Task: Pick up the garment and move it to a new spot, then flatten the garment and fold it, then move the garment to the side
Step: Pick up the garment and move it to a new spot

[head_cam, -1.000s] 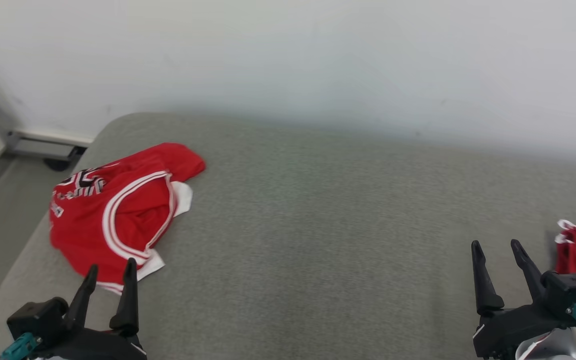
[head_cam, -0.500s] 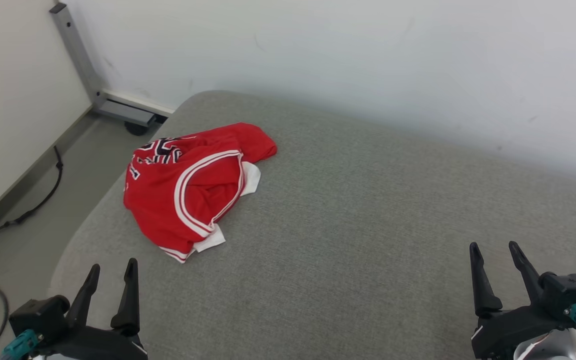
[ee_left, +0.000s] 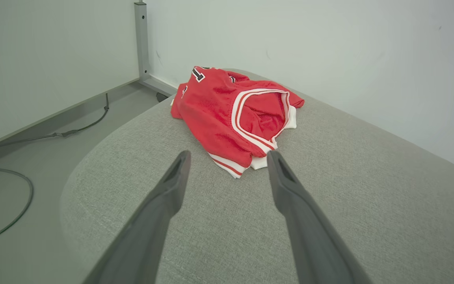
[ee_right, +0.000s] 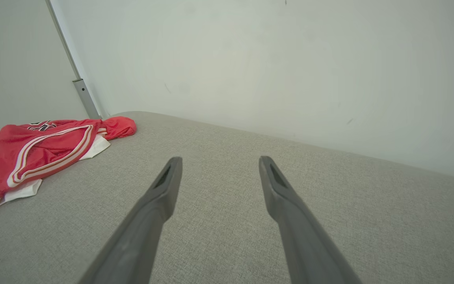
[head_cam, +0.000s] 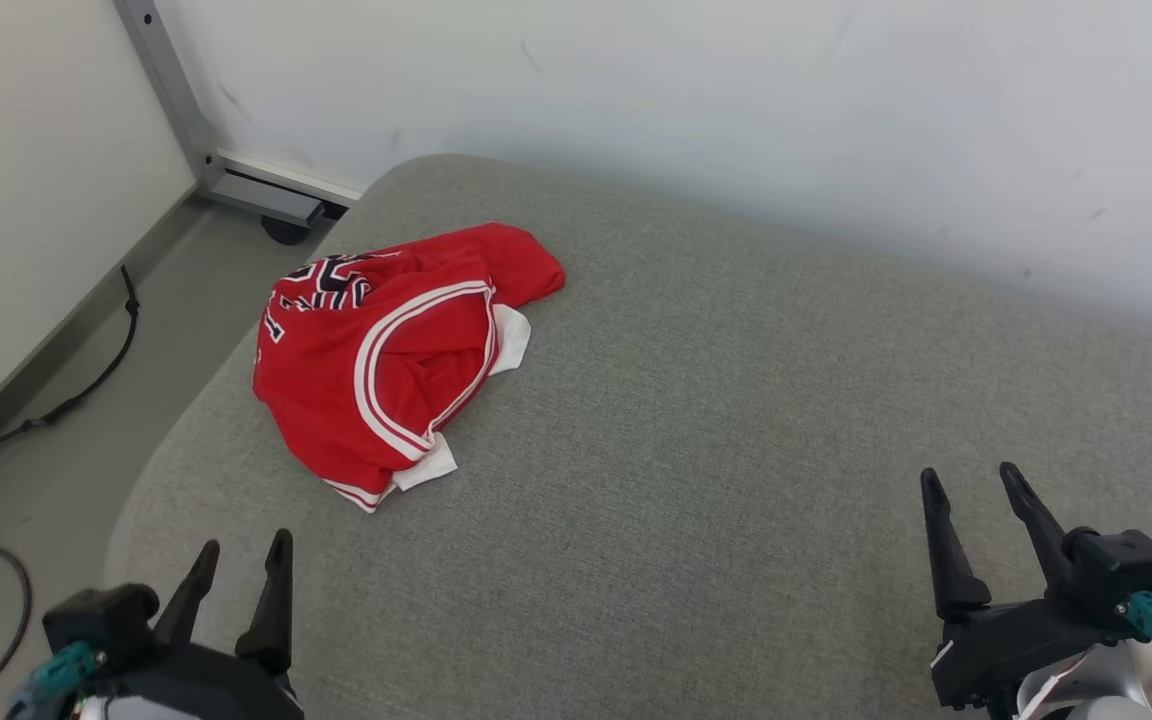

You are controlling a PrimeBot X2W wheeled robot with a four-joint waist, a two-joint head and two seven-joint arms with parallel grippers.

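The garment point(head_cam: 391, 355) is a crumpled red jersey with white-and-red trim and black lettering, lying near the rounded left end of the grey cushioned surface point(head_cam: 736, 420). It also lies ahead in the left wrist view as the garment point(ee_left: 231, 114), and far left as the garment point(ee_right: 41, 150) in the right wrist view. My left gripper point(head_cam: 243, 555) stands open at the lower left, short of the jersey's near hem, nothing between its fingers. Open and empty, my right gripper point(head_cam: 971, 480) hovers at the lower right, far from the jersey.
A white wall point(head_cam: 736, 120) runs behind the surface. A metal frame leg point(head_cam: 236, 180) with a caster stands on the floor at the back left. Black cables point(head_cam: 56, 400) lie on the grey floor left of the surface's edge.
The camera has swung left and tilted down, so the jersey shifted right in the picture and the floor came into view. A second red piece at the right edge left the frame. Both grippers stay open.
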